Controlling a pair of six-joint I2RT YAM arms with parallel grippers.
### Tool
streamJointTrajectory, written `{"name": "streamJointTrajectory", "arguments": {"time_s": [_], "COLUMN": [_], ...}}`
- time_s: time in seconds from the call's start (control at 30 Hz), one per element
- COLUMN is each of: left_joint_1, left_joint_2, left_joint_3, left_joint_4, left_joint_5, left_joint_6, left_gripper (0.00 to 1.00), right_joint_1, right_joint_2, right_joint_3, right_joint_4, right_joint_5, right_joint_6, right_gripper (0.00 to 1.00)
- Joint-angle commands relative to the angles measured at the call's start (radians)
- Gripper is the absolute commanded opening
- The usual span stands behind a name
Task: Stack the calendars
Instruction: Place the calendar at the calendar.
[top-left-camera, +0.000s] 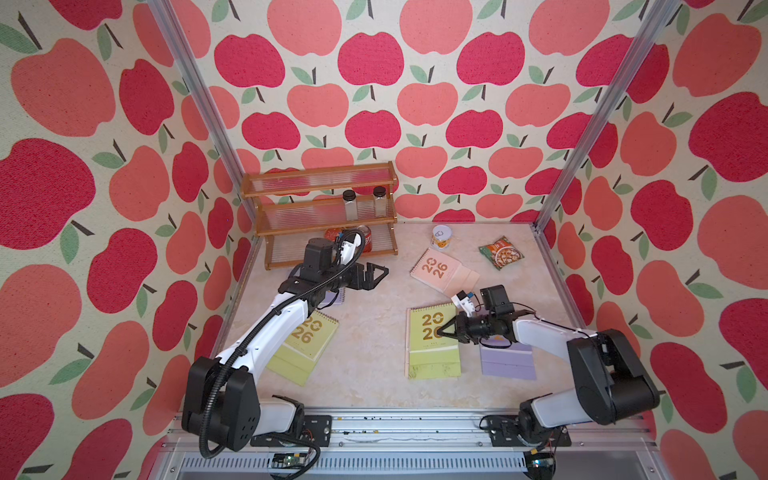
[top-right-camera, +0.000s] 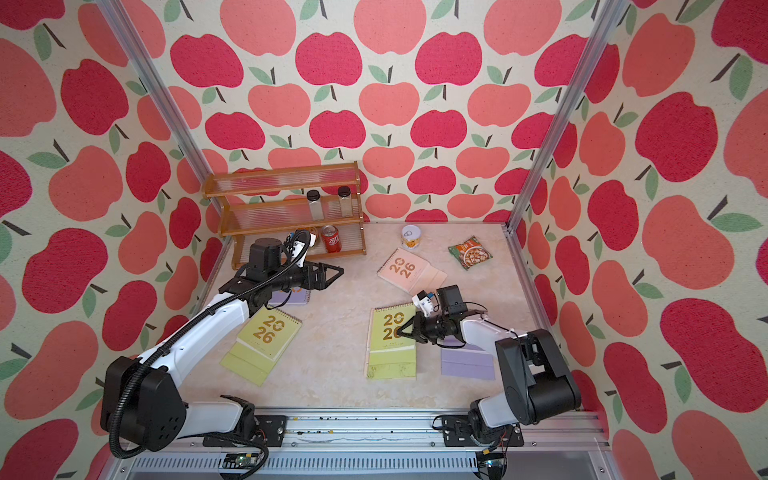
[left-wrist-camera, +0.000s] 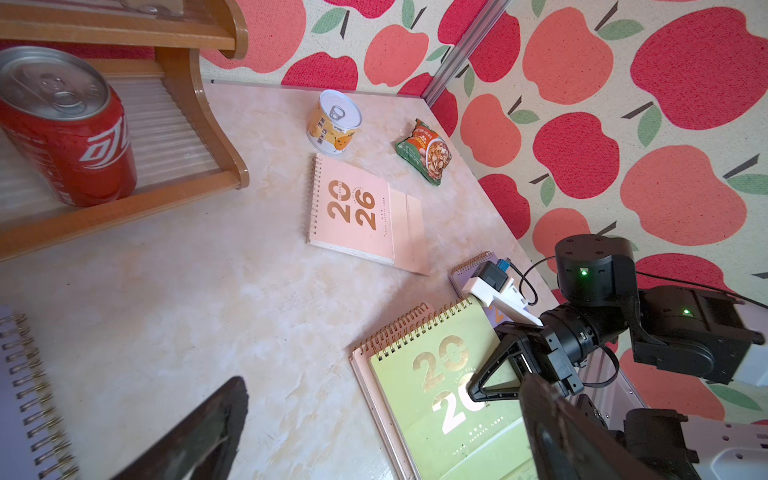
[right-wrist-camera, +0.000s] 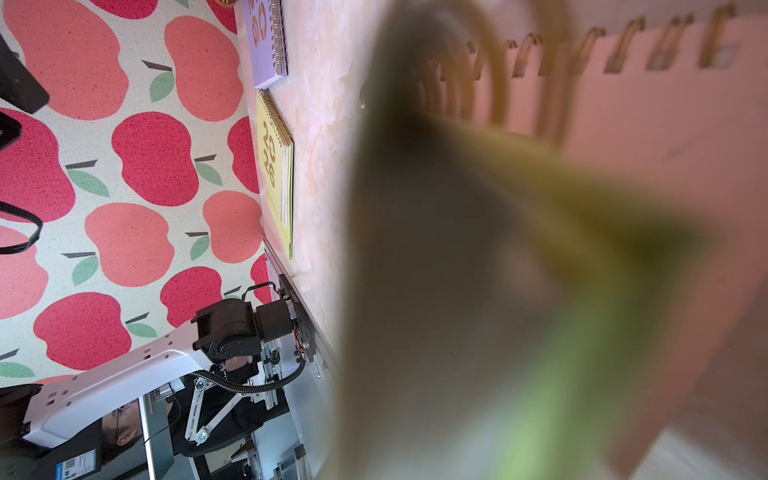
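My right gripper (top-left-camera: 441, 332) is shut on the right edge of a yellow-green calendar (top-left-camera: 430, 353) in the middle of the table. That calendar lies on a pale pink calendar (left-wrist-camera: 377, 400) whose edge shows beneath it. A lilac calendar (top-left-camera: 509, 365) lies under my right arm. A second pink calendar (top-left-camera: 434, 268) lies farther back. My left gripper (top-left-camera: 376, 273) hovers open and empty in front of the rack. Beneath the left arm are another lilac calendar (top-left-camera: 338, 297) and another yellow-green calendar (top-left-camera: 307, 345). The right wrist view is mostly blurred green and pink.
A wooden rack (top-left-camera: 320, 216) at the back left holds two jars and a red can (left-wrist-camera: 70, 133). A yellow tin (top-left-camera: 440, 237) and a green snack packet (top-left-camera: 500, 252) sit at the back right. Metal posts and apple-patterned walls close in the table.
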Motion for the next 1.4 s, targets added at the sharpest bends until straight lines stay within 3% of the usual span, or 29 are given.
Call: {"name": "streamJointTrajectory", "arguments": {"time_s": [0.0,0.27,0.57,0.8,1.37], "left_joint_1": [-0.005,-0.008,-0.01,-0.011,-0.013], "left_joint_2": [0.006,0.004,-0.002,0.0,0.005], "left_joint_3": [0.027,0.026,0.024,0.022,0.021], "left_joint_4": [-0.023,-0.03,-0.036,-0.037,-0.04], "left_joint_5": [0.014,0.011,0.008,0.008,0.011], "left_joint_6": [0.021,0.023,0.026,0.028,0.029], "left_gripper": [0.99,1.0,1.0,1.0,0.99], "right_joint_1": [-0.007,-0.007,-0.007,-0.007,0.052], "right_joint_2": [0.011,0.002,-0.004,0.003,0.022], "right_joint_3": [0.022,0.047,0.081,0.113,0.165], "right_joint_4": [-0.063,-0.148,-0.24,-0.321,-0.395], "right_joint_5": [0.061,0.135,0.222,0.315,0.427], "right_joint_6": [-0.036,-0.06,-0.081,-0.091,-0.091], "right_gripper": [0.13,0.36,0.55,0.61,0.64]}}
